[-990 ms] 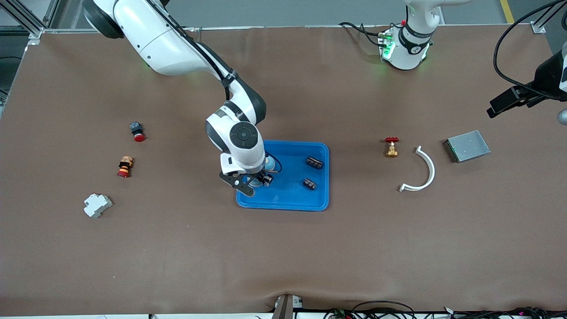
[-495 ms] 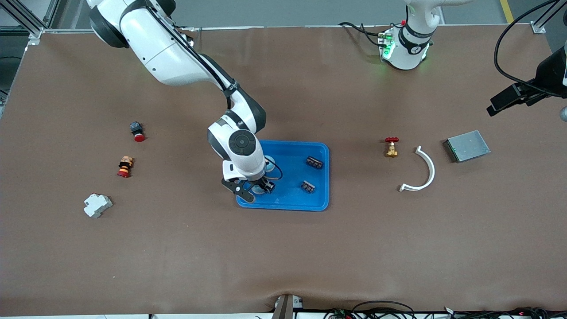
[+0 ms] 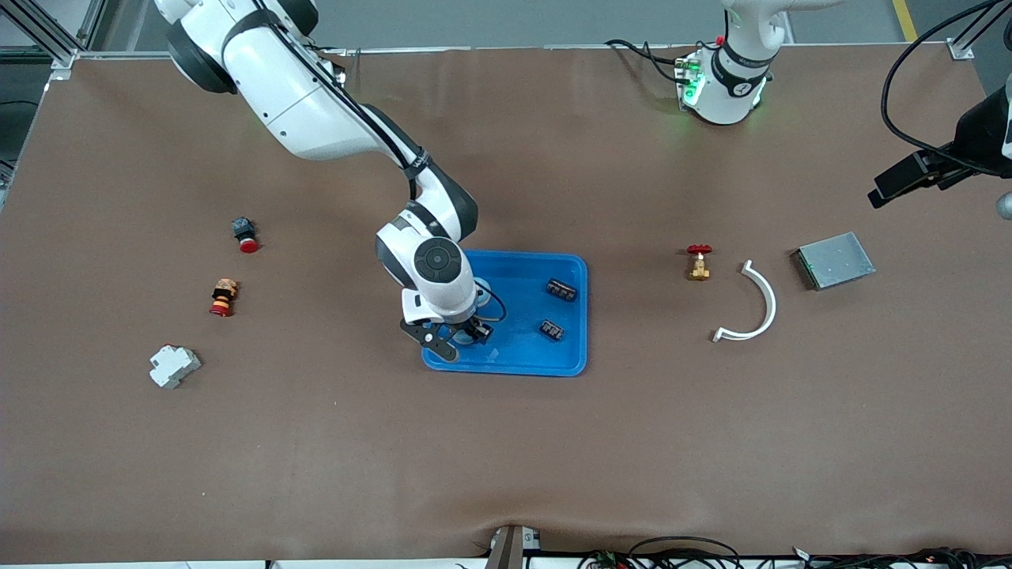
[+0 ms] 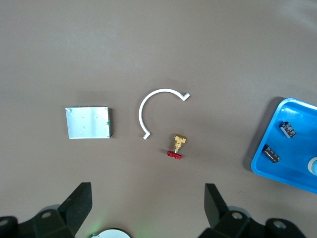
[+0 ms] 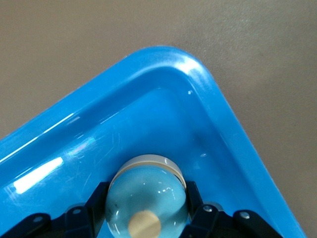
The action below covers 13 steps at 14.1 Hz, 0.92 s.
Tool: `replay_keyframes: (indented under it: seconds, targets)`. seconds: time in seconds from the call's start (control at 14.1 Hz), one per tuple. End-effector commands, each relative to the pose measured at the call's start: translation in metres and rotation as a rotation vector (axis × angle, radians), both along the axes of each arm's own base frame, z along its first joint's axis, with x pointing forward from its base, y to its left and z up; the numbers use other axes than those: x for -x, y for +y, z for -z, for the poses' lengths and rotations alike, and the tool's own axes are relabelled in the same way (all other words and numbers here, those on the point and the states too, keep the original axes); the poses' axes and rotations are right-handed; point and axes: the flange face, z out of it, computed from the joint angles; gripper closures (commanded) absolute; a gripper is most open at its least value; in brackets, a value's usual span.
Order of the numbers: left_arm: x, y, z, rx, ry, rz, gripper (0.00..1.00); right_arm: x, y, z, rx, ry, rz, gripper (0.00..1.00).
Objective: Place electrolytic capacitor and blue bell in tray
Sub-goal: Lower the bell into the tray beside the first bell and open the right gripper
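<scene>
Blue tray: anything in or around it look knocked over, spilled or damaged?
Nothing stands out. The bright-blue plastic tray sits flat with two dark capacitors inside, and the right gripper holds the round blue bell over its corner.

Tray [image 3: 553, 359]: bright blue, glossy.
Bell [image 5: 147, 196]: pale blue dome, cream rim, tan knob.
Capacitors [image 3: 560, 290]: black, two.
Valve [image 3: 698, 263]: brass body, red handle.
Curved strip [image 3: 755, 304]: white.
Metal box [image 3: 835, 260]: grey, green edge.
Push button [image 3: 244, 234]: black body, red cap.
Breaker [image 3: 174, 367]: white.
Table [image 3: 316, 458]: brown.
</scene>
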Motion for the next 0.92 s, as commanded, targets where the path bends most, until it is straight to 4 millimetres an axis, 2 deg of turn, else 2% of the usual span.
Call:
replay_keyframes:
  seconds: [0.0,0.49,0.71,0.78,0.85]
  targets:
    - [0.007,0.003,-0.005,0.001,-0.021,0.023,0.00,-0.001,0.005,0.011,0.004,0.000,0.018,1.00]
    - [0.006,0.000,-0.004,-0.036,-0.024,0.033,0.00,0.004,0.020,0.013,-0.006,-0.004,0.055,1.00]
    - [0.006,0.002,-0.008,-0.036,-0.034,0.033,0.00,0.004,0.020,0.013,-0.003,-0.006,0.044,1.00]
    - [0.006,0.004,-0.008,-0.034,-0.034,0.044,0.00,0.004,0.019,0.013,-0.002,-0.005,0.043,0.32]
    - [0.006,0.004,-0.008,-0.034,-0.034,0.047,0.00,0.004,0.020,0.014,0.005,-0.009,0.031,0.00]
